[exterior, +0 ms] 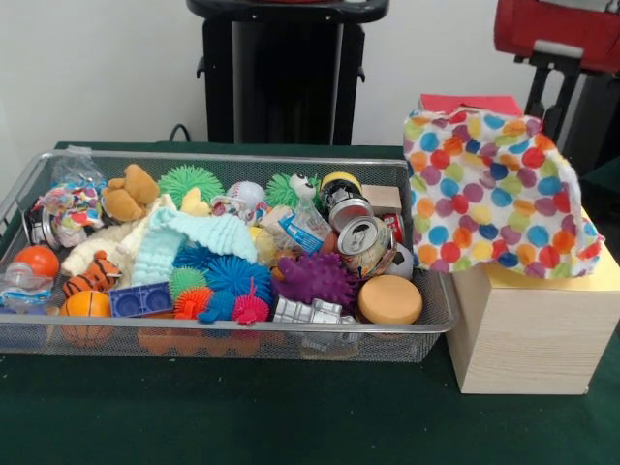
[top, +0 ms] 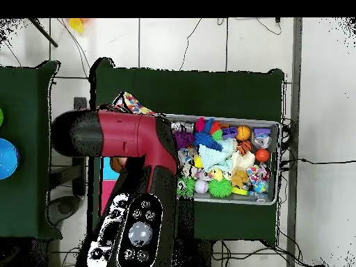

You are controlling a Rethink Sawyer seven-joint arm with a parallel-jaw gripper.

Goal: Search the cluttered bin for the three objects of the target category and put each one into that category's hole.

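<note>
Cluttered mesh bin [exterior: 223,341] beside wooden box [exterior: 528,339] (cloth held above it)

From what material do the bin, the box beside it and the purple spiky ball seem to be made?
Bin: metal wire mesh, seemingly, with a fine see-through grid and grey sheen.
Box: pale wood or wood-look board with faint grain, matte.
Purple spiky ball: probably soft rubber, with blunt, slightly glossy spikes.

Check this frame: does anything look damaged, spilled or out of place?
Nothing has spilled outside the wire bin. One soda can lies on its side and looks dented. The polka-dot cloth hangs from the gripper over the wooden box, hiding part of its top.
</note>
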